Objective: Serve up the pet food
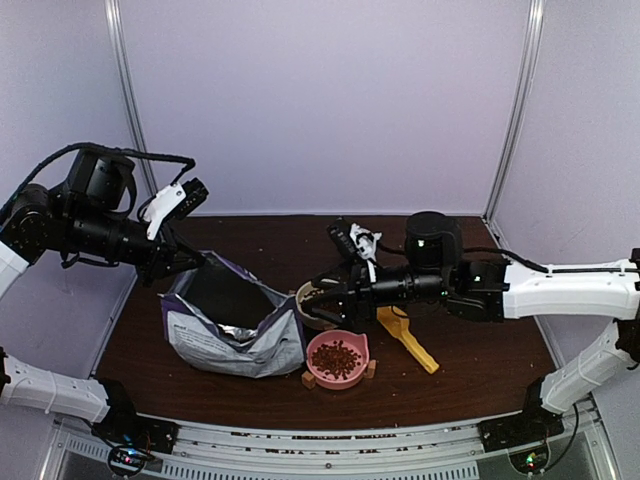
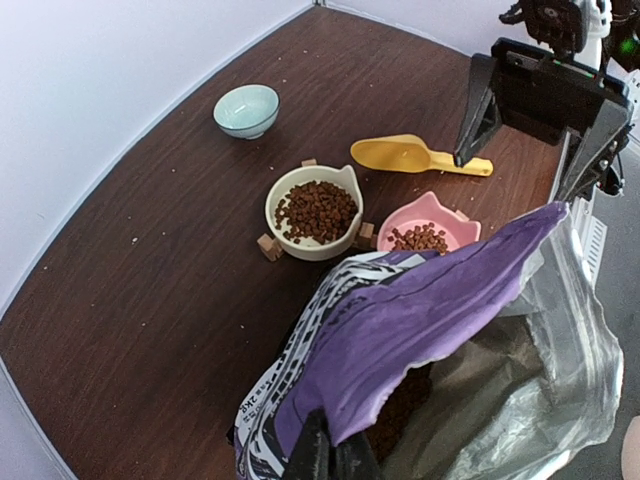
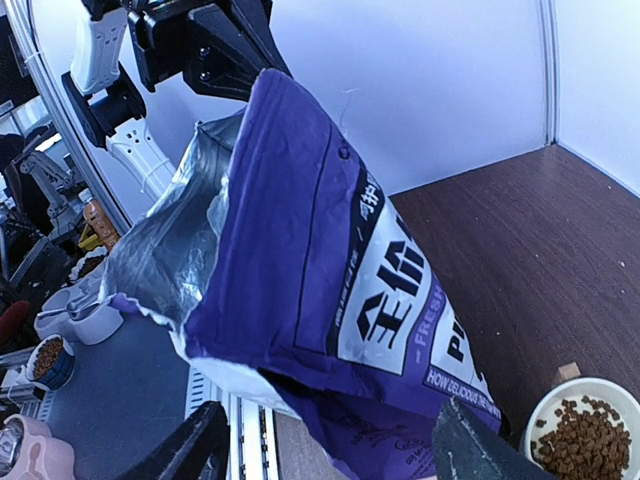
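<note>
**Top view.** The left gripper [image 1: 190, 262] is pressed together on the rim of the bag [image 1: 240, 335], holding the mouth up and open. The right gripper [image 1: 325, 293] is spread and pinching nothing. It hovers over the cream bowl [image 1: 303, 300], just beside the bag's right edge. Pet food [image 1: 337, 358] sits in the pink bowl [image 1: 338, 385], near the bag's front corner. The yellow scoop [image 1: 408, 340] lies flat on the table [image 1: 470, 370], to the right of both bowls.

**Left wrist view.** My fingers [image 2: 312, 455] clamp the purple rim at the bottom of frame. Kibble fills the cream bowl and covers part of the pink one. A dark mass inside the bag is probably more. A pale green bowl [image 2: 246, 108], well apart from the others, holds nothing. The right jaws stand wide near the bag's raised far corner.

**Right wrist view.** Both fingers [image 3: 190, 450] are wide apart with nothing touching them. The bag's printed face fills the frame, and the cream bowl shows at lower right.

**Risks, my judgement.**
- The right gripper is well above a full bowl. A careless descent could knock it and scatter kibble.
- If the right jaws close on the loose foil corner only, the bag may slip or fold shut.
- The left arm alone holds the bag open. Any tug from the right could tip it toward the bowls and dump its contents.
- The pink bowl touches small blocks at its sides, so a nudge may shift it.
</note>
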Robot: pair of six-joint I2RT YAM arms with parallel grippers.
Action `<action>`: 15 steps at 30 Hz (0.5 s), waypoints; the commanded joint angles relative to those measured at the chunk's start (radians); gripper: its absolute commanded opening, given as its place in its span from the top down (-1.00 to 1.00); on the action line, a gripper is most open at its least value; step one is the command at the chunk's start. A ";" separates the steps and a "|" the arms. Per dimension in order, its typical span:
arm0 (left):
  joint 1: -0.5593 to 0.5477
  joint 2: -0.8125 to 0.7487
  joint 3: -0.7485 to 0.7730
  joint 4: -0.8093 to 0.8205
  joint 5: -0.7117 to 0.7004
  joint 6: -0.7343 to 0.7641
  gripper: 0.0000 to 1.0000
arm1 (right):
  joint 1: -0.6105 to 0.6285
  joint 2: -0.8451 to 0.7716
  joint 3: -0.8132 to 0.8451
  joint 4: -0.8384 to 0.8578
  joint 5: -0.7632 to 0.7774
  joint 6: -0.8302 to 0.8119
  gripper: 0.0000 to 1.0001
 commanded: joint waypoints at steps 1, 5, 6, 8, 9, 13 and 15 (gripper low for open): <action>0.002 -0.018 0.012 0.154 0.020 0.014 1.00 | 0.029 0.068 0.085 0.072 -0.011 -0.128 -0.39; 0.002 -0.021 0.009 0.152 0.009 0.012 1.00 | 0.034 0.119 0.124 0.081 -0.025 -0.172 -0.36; 0.002 -0.021 0.007 0.149 0.005 0.010 1.00 | 0.036 0.126 0.129 0.081 -0.033 -0.181 -0.34; 0.001 -0.021 0.007 0.143 -0.004 0.006 1.00 | 0.043 0.134 0.136 0.082 -0.050 -0.203 -0.30; 0.002 -0.022 0.007 0.141 -0.005 0.003 1.00 | 0.048 0.137 0.136 0.081 -0.053 -0.218 -0.27; 0.002 -0.027 0.004 0.139 -0.008 -0.005 1.00 | 0.070 0.144 0.134 0.068 -0.049 -0.295 -0.19; 0.002 -0.030 0.002 0.140 -0.010 -0.008 1.00 | 0.080 0.147 0.132 0.065 -0.036 -0.322 -0.18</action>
